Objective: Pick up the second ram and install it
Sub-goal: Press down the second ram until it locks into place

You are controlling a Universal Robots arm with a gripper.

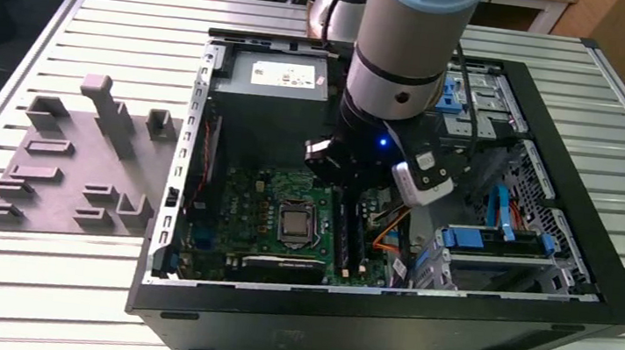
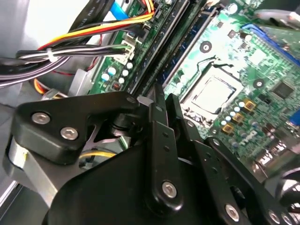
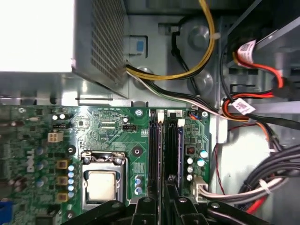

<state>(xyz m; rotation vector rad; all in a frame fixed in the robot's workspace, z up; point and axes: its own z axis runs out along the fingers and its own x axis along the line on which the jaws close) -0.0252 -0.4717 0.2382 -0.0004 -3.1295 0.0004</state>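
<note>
in the exterior view the arm reaches down into the open computer case (image 1: 583, 285), over the green motherboard (image 1: 260, 222). in the second wrist view the gripper (image 2: 161, 101) has its fingers (image 2: 158, 123) pressed close together. in the first wrist view the second ram (image 3: 160, 145) stands in the memory slots (image 3: 172, 146) — fingertips just above it; whether they clamp it, i cannot tell.
</note>
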